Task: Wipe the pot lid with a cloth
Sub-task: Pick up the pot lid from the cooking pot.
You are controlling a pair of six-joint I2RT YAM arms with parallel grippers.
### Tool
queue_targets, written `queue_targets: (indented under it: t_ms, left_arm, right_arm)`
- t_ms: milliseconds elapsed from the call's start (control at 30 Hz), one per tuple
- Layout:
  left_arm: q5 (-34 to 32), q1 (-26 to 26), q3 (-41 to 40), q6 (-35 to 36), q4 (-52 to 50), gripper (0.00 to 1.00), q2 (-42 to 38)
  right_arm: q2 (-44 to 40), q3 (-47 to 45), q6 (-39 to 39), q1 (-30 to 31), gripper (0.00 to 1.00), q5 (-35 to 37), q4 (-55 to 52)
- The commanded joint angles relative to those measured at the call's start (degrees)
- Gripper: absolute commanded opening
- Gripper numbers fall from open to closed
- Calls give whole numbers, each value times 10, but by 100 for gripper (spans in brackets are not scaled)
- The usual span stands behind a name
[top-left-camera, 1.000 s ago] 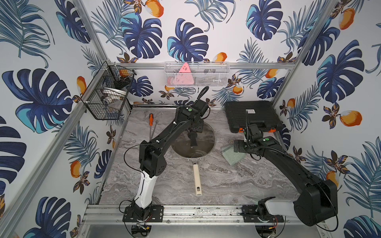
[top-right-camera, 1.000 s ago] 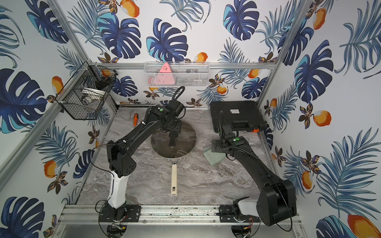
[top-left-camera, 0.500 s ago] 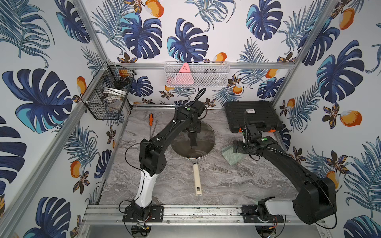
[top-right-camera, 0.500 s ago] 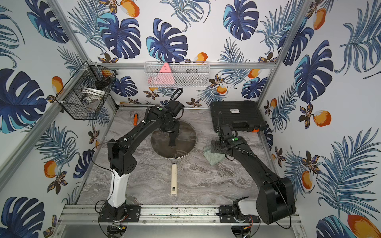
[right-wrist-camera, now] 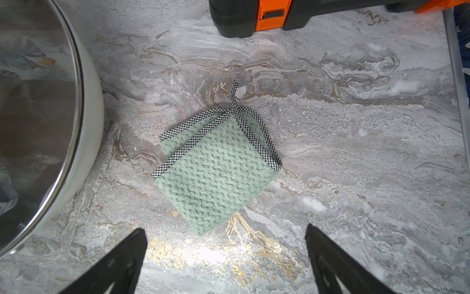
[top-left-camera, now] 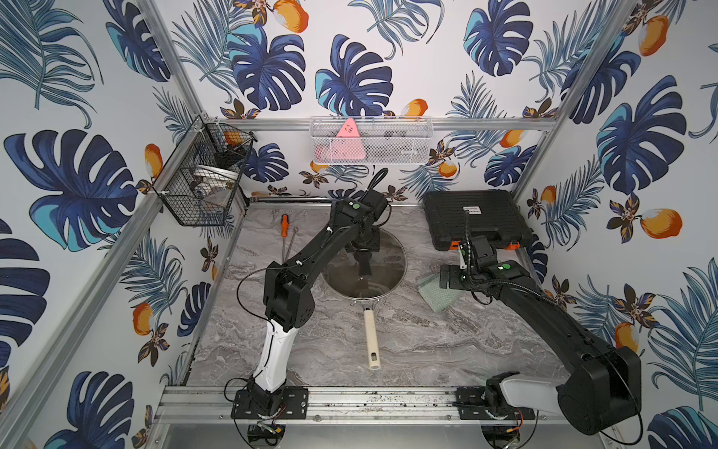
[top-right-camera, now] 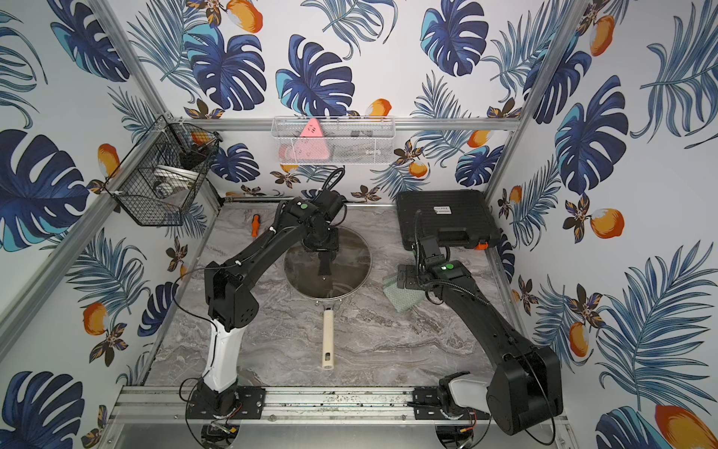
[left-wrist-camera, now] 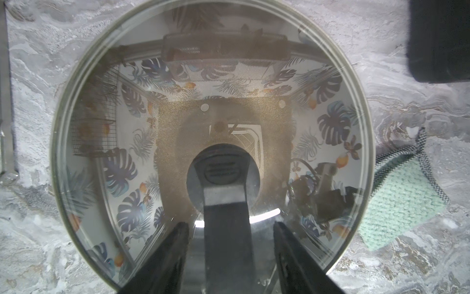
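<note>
The pot lid (top-left-camera: 388, 268) (top-right-camera: 349, 272), clear glass with a metal rim, lies on the pan at the table's middle. My left gripper (top-left-camera: 364, 258) (left-wrist-camera: 231, 224) points down over it. Its fingers stand on either side of the lid's black handle (left-wrist-camera: 223, 178), with a gap on each side, so it is open. The pale green cloth (top-left-camera: 437, 297) (right-wrist-camera: 216, 175), edged in checked tape, lies folded on the table right of the pan. My right gripper (top-left-camera: 447, 278) (right-wrist-camera: 226, 231) hovers open well above the cloth, holding nothing.
The pan's cream handle (top-left-camera: 371, 342) points toward the front rail. A black tool case (top-left-camera: 474, 217) sits at the back right, close behind the right wrist. An orange screwdriver (top-left-camera: 285, 225) lies at the back left. A wire basket (top-left-camera: 202, 182) hangs on the left wall.
The left wrist has shifted slightly over the lid, and its fingers have drawn closer to the handle. The right arm has stayed almost still above the cloth.
</note>
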Motion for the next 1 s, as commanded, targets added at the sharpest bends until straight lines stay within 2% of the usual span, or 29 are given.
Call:
queue_targets:
  t_ms: [0, 400, 967]
  left_arm:
    - [-17, -5, 21, -17, -21, 59, 16]
    - [-54, -11, 32, -17, -30, 59, 19]
    - [-42, -3, -10, -19, 9, 56, 16]
  right_arm:
    - [-4, 0, 1, 2, 100, -4, 6]
    - [-2, 0, 1, 3, 100, 0, 5]
    - [3, -2, 1, 8, 100, 7, 5]
